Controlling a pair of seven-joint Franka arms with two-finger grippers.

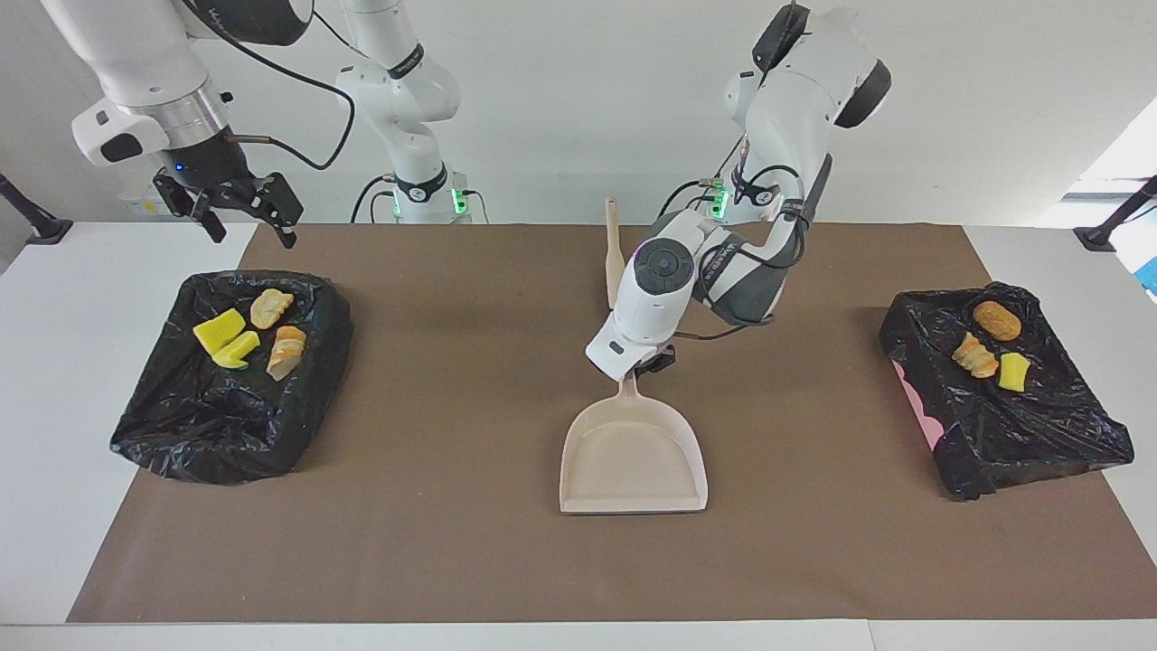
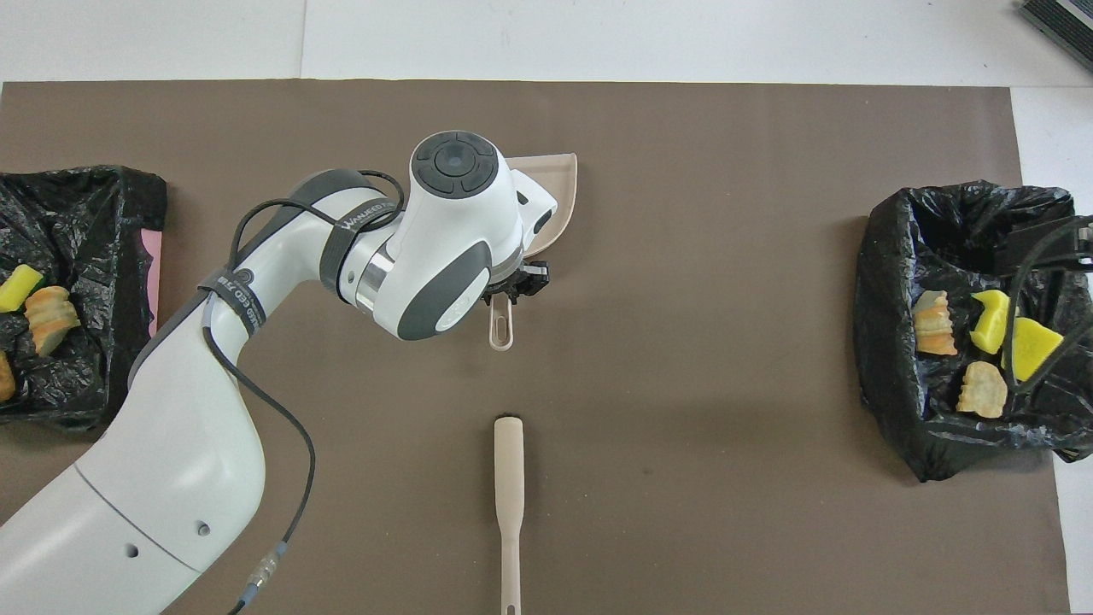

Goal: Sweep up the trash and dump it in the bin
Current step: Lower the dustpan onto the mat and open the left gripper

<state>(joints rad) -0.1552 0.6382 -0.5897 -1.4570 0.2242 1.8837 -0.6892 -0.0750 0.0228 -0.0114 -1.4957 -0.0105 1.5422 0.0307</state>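
My left gripper (image 1: 645,367) is shut on the handle of the beige dustpan (image 1: 633,461), which lies level and empty at mid-mat, on or just above it. From overhead the left gripper (image 2: 512,294) and its arm cover most of the dustpan (image 2: 559,184). The trash lies in two black-lined bins: yellow sponges (image 1: 220,332) and pale lumps (image 1: 270,307) in the bin (image 1: 208,425) at the right arm's end, an orange-brown bun (image 1: 997,320) and a yellow sponge (image 1: 1014,372) in the bin (image 1: 1021,434) at the left arm's end. My right gripper (image 1: 253,237) hangs open over the first bin's edge.
The beige brush (image 1: 616,262) with black bristles lies on the brown mat (image 1: 434,542), nearer to the robots than the dustpan; from overhead the brush (image 2: 508,478) points along the mat's middle. White table surrounds the mat.
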